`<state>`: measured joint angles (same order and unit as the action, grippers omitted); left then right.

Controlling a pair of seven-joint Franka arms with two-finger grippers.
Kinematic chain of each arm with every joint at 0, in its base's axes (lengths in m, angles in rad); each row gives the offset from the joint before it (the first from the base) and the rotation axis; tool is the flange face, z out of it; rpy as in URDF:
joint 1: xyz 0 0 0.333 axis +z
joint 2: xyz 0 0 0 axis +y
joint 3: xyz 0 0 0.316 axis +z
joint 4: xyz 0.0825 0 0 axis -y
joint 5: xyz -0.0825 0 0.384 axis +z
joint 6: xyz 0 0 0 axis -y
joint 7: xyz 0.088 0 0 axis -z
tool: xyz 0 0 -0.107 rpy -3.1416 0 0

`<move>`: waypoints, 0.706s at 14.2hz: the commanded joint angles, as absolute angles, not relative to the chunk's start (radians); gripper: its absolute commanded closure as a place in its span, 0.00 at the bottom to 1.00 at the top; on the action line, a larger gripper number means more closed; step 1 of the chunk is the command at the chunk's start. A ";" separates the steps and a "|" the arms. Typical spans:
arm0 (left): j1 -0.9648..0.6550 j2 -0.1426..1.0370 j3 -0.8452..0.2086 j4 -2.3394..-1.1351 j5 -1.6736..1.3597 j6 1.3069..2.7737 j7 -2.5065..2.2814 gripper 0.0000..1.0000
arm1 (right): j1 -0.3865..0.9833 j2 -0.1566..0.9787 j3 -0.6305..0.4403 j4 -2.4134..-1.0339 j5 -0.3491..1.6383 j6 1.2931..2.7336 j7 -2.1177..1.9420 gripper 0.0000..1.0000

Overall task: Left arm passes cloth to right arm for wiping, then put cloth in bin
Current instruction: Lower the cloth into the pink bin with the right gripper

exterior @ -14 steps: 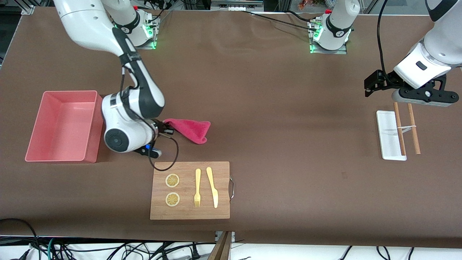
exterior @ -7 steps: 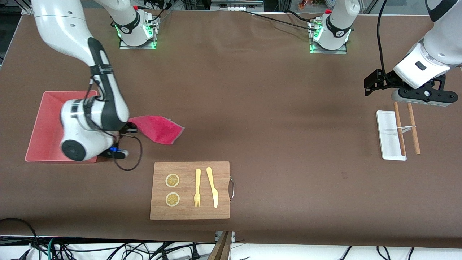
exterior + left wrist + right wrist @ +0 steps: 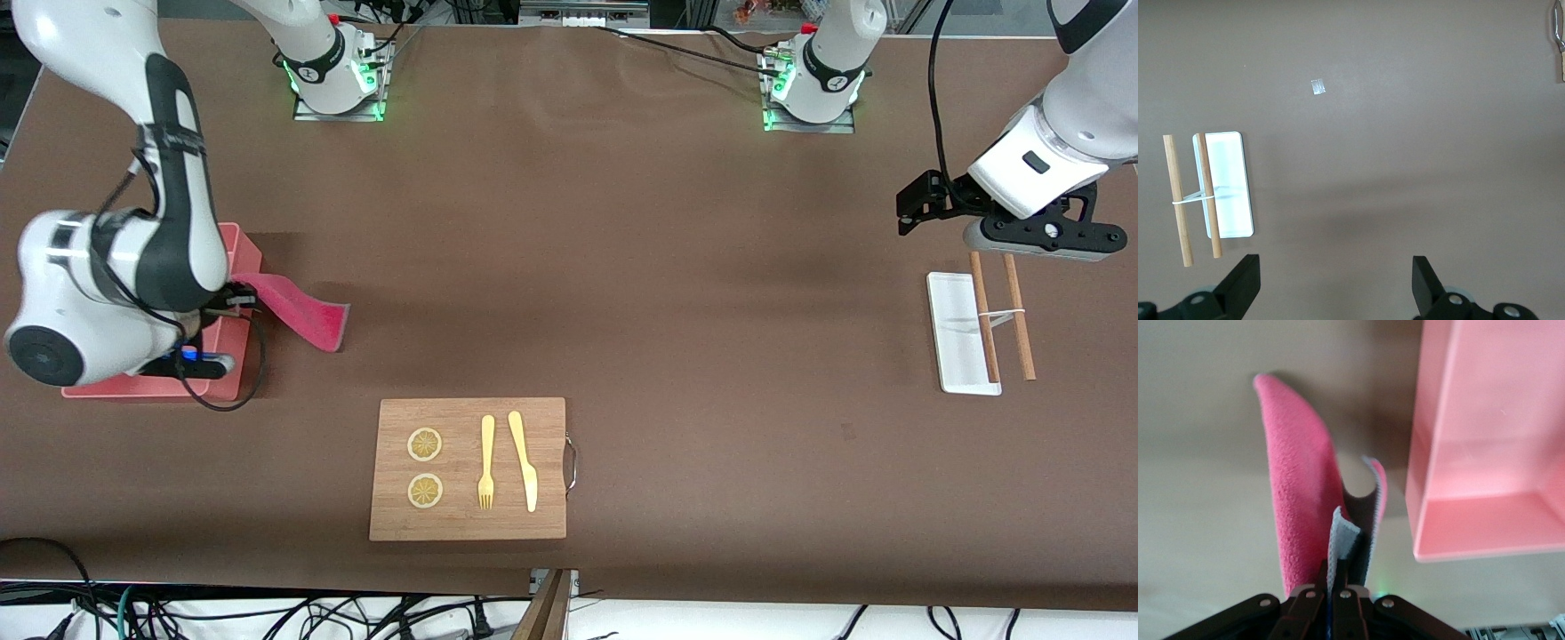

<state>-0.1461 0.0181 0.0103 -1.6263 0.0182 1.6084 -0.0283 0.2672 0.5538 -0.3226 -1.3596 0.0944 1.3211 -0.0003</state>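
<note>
My right gripper [image 3: 238, 300] is shut on one edge of the cloth [image 3: 300, 311], beside the pink bin [image 3: 245, 251]. In the right wrist view the fingertips of that gripper [image 3: 1336, 572] pinch the grey-backed edge. The crimson cloth [image 3: 1295, 500] trails out over the brown table next to the bin's wall [image 3: 1431, 453]. The right arm hides most of the bin in the front view. My left gripper [image 3: 1036, 242] hangs open and empty over the left arm's end of the table. Its fingers [image 3: 1239, 285] stand wide apart above bare table.
A white tray [image 3: 956, 338] with two banded wooden sticks [image 3: 983, 311] lies under the left gripper, as the tray [image 3: 1231, 190] and sticks [image 3: 1177, 200] show. A wooden board [image 3: 547, 427] with fork, knife and two lemon slices lies nearer the front camera.
The right arm has swung the cloth from above the board's end toward the bin at the right arm's end of the table. The left arm has not moved.
</note>
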 commanded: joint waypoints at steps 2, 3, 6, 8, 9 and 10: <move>-0.153 0.017 0.012 -1.611 0.026 1.589 -0.041 0.00 | 0.268 0.531 -0.428 -1.212 0.081 1.161 -0.113 1.00; -0.153 0.017 0.011 -1.611 0.025 1.589 -0.040 0.00 | 0.268 0.531 -0.467 -1.198 0.080 1.148 -0.161 1.00; -0.153 0.017 0.012 -1.611 0.025 1.588 -0.032 0.00 | 0.268 0.532 -0.564 -1.192 0.040 1.138 -0.308 1.00; -0.155 0.017 0.011 -1.611 0.025 1.588 -0.035 0.00 | 0.261 0.540 -0.594 -1.193 -0.011 1.144 -0.365 1.00; -0.155 0.017 0.011 -1.611 0.025 1.588 -0.034 0.00 | 0.249 0.546 -0.594 -1.196 -0.021 1.149 -0.365 1.00; -0.155 0.018 0.011 -1.611 0.025 1.588 -0.035 0.00 | 0.238 0.557 -0.594 -1.198 -0.028 1.158 -0.365 1.00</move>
<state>-0.1464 0.0181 0.0091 -1.6261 0.0182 1.6065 -0.0294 0.2504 0.5269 -0.5885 -1.2160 0.0004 1.1603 -0.3370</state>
